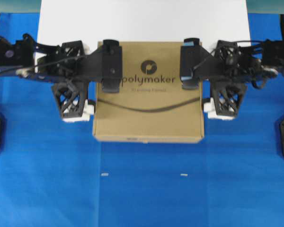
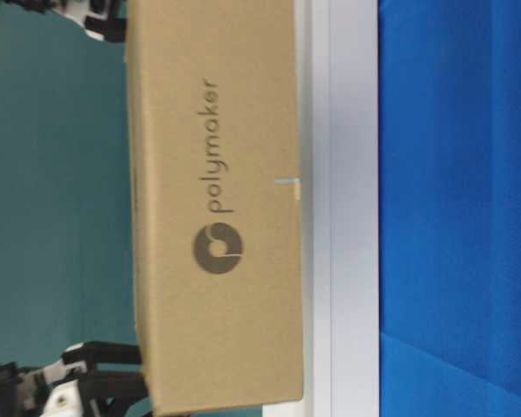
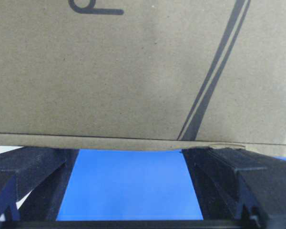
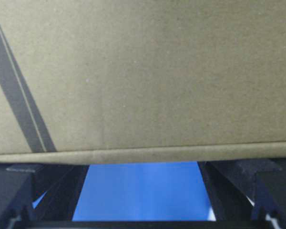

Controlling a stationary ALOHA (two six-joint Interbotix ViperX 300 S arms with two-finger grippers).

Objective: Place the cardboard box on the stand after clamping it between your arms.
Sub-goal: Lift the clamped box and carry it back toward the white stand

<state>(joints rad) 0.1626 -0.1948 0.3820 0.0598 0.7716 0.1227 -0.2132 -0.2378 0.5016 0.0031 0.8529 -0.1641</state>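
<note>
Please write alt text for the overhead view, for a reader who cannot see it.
A brown cardboard box is pressed between the left gripper and right gripper, both open. Its far edge overlaps a white stand above a blue cloth.

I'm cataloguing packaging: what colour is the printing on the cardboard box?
Dark grey to black on plain brown: the cardboard box shows its logo, lettering and curved line best in the overhead view.

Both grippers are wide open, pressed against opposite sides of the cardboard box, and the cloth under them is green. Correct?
Not quite: the cloth is blue, as the overhead view shows. The left gripper, right gripper and cardboard box are as stated.
</note>
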